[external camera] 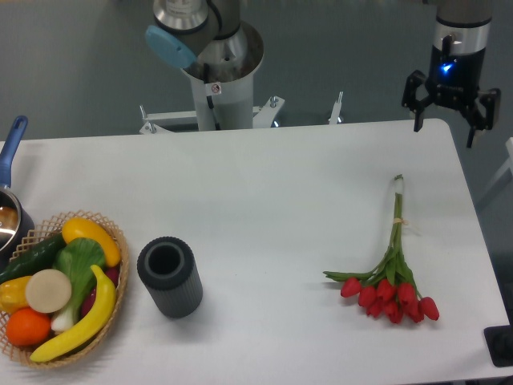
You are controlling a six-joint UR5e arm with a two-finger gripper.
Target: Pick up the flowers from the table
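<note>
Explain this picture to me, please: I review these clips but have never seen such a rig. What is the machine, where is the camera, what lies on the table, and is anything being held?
There is one picture, from a fixed camera looking down at the table from its front. The grey column at the top is the arm's base. The arm's working end, the tool, hangs at the top right over the table's far corner; its two black fingers stand apart and hold nothing. The flowers, red tulips on tied stems, lie flat at the right, heads toward the camera. At the left are a basket of fruit and vegetables, a dark cylinder beside it, and a pot with a blue handle at the edge. Nothing has been picked up yet.
</note>
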